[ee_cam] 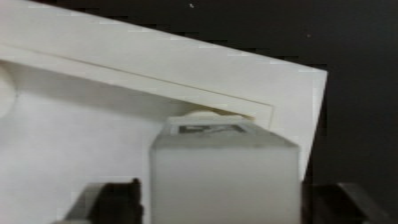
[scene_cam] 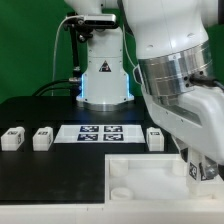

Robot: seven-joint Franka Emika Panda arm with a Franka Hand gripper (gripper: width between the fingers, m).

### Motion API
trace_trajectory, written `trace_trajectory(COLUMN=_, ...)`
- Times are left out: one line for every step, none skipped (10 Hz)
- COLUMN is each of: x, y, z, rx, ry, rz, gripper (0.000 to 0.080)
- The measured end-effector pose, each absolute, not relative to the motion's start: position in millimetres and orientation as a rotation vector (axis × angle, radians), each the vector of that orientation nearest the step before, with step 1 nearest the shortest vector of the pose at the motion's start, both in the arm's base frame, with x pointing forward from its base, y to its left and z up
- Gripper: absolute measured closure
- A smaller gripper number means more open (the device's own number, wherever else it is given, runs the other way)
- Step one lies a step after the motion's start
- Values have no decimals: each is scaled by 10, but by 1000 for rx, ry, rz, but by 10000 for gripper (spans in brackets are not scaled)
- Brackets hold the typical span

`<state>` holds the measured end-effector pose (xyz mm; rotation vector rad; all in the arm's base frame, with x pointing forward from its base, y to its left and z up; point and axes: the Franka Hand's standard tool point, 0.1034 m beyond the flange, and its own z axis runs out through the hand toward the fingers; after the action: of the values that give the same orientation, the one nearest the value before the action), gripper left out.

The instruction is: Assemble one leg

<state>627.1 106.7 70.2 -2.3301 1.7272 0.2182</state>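
Observation:
My gripper (ee_cam: 222,205) is shut on a leg (ee_cam: 219,165), a white stubby block that stands upright between the two dark fingers (ee_cam: 121,203). It is held over a corner of the large white square panel (ee_cam: 107,90), close to a corner hole that shows only in part behind its tip. In the exterior view the gripper (scene_cam: 200,168) is low over the panel's (scene_cam: 140,175) corner at the exterior view's right. Three more legs lie on the black table: two at the exterior view's left (scene_cam: 13,138) (scene_cam: 42,139) and one right of the middle (scene_cam: 155,137).
The marker board (scene_cam: 97,132) lies flat between the loose legs. The robot's base (scene_cam: 103,75) stands behind it. The arm's large wrist (scene_cam: 180,80) fills the exterior view's upper right and hides the table there.

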Motion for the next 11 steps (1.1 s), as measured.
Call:
trace_trajectory(x=6241, y=1079, z=694, rx=-2519, ry=1456, rz=192, gripper=247)
trace_trajectory(x=6205, y=1125, z=724, rx=-2690, ry=1192, rz=207, gripper=180)
trace_trajectory(x=6239, y=1108, z=724, rx=-2733, ry=1061, rz=169, gripper=157)
trace_trajectory(x=6233, y=1090, z=712, rx=-2780, ry=923, rz=153, gripper=157)
trace_trajectory(x=6232, y=1094, z=713, rx=-2818, ry=798, rz=138, gripper=151)
trace_trajectory(x=6240, y=1092, z=715, rx=-2926, ry=437, rz=76, gripper=151)
trace_trajectory(x=6252, y=1108, z=717, rx=-2961, ry=175, rz=27, gripper=150)
trace_trajectory(x=6258, y=1106, z=715, rx=-2969, ry=26, rz=8, gripper=150)
trace_trajectory(x=6259, y=1101, z=713, rx=-2967, ry=39, rz=10, gripper=150)
trace_trajectory(x=6258, y=1108, z=713, rx=-2964, ry=90, rz=15, gripper=201)
trace_trajectory(x=6257, y=1108, z=712, rx=-2964, ry=97, rz=16, gripper=201)
